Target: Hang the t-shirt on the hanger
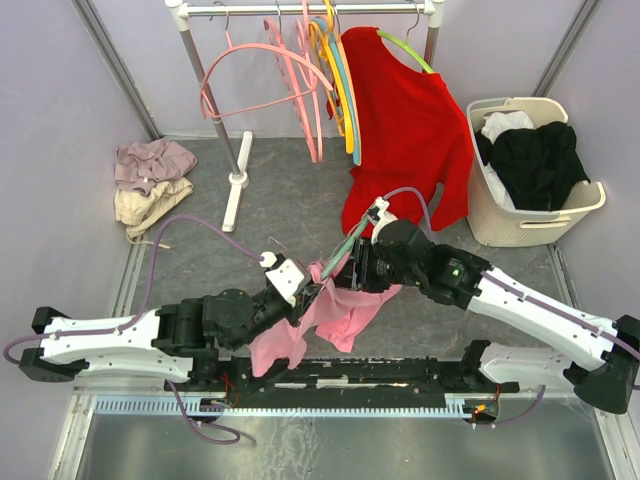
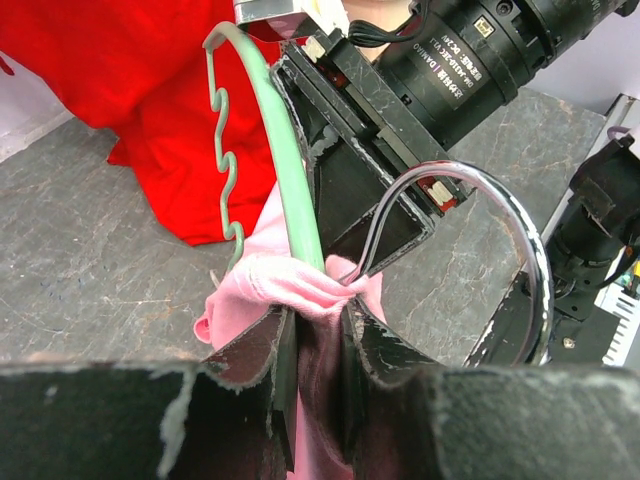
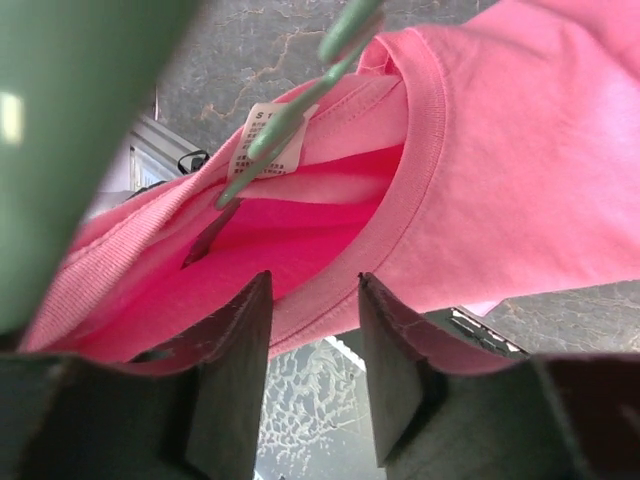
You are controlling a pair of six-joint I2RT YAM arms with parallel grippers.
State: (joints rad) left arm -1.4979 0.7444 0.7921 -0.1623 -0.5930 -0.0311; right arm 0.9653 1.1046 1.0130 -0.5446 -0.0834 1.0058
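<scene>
T-shirt (image 1: pixel 335 318) hangs bunched between both arms | left end effector (image 2: pixel 320 318) clenched on a pink fold, hanger (image 2: pixel 296 200) arm touching fabric just above its fingers (image 2: pixel 255 372) | right end effector (image 3: pixel 315 292) released, jaws apart, collar rim (image 3: pixel 425 150) crossing gap, hanger tip at neck label (image 3: pixel 270 135)

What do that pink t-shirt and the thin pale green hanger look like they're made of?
The bubblegum-pink t-shirt looks like soft, matte cotton knit: ribbed collar, limp folds. The thin pale mint-green hanger looks like smooth plastic, slightly glossy. Its hook looks like polished metal, mirror-bright.
</scene>
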